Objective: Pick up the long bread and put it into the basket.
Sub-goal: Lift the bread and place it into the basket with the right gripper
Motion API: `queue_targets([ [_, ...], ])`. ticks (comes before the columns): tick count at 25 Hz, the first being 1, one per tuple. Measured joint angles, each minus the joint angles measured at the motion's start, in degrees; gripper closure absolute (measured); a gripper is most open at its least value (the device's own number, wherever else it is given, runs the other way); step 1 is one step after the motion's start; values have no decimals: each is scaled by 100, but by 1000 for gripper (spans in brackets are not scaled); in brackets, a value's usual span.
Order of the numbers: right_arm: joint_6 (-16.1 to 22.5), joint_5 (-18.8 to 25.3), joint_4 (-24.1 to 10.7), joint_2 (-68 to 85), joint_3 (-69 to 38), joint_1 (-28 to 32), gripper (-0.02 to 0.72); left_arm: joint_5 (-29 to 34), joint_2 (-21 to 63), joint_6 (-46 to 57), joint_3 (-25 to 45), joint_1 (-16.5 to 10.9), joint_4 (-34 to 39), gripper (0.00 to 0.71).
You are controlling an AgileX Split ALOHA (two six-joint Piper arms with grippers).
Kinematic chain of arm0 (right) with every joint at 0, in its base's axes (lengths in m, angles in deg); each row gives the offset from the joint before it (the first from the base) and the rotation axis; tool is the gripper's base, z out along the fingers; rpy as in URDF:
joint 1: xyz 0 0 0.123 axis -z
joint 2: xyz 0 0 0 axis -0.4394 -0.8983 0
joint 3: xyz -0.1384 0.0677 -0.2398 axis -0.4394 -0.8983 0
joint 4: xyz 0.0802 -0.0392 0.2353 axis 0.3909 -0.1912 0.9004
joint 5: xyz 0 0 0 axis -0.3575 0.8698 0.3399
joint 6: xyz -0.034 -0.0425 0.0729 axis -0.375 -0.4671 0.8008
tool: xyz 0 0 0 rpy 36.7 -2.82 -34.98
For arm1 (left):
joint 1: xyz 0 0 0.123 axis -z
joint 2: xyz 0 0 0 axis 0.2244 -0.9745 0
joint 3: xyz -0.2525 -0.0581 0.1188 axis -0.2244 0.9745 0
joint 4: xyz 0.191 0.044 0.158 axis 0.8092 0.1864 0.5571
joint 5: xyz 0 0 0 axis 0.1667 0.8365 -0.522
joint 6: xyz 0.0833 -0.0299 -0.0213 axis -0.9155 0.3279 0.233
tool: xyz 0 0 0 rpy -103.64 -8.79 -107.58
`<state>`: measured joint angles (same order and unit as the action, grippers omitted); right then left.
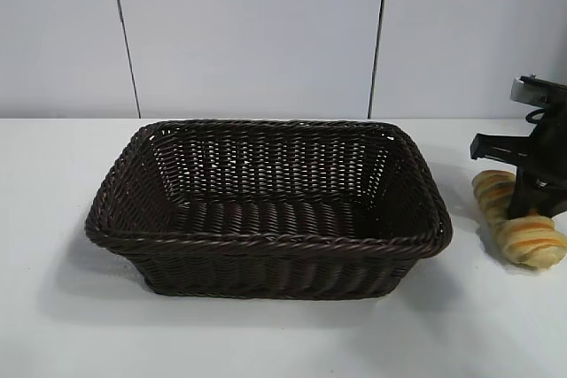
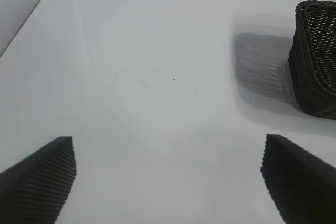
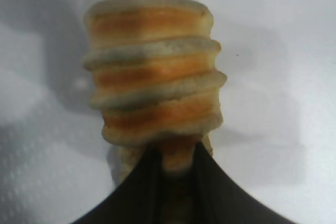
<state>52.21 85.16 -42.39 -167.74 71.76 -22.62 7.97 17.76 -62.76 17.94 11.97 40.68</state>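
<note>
Exterior view: basket [image 1: 266, 210] sits mid-worktop [image 1: 266, 334]; right pincer [image 1: 539, 205] clamps long bread [image 1: 523, 236] beside it. Left wrist view: left pincer [image 2: 168, 182] fingers stand apart. Right wrist view: bread apparently slightly off the worktop.

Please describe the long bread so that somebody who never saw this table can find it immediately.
Find the large dark wicker basket on the white table. At its right, apart from it, the right tool is closed on the long bread. It is the only golden, ridged thing here, striped cream and orange.
</note>
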Motion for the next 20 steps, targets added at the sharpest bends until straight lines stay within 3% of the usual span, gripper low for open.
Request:
queue_targets([
  [8, 12, 1035, -5, 732, 737, 0, 641, 0, 0, 0, 0, 0, 0, 16],
  [12, -242, 1328, -16, 748, 1024, -136, 641, 0, 0, 0, 0, 0, 0, 16],
  [20, -707, 1278, -17, 748, 1395, -1567, 642, 0, 0, 0, 0, 0, 0, 16],
])
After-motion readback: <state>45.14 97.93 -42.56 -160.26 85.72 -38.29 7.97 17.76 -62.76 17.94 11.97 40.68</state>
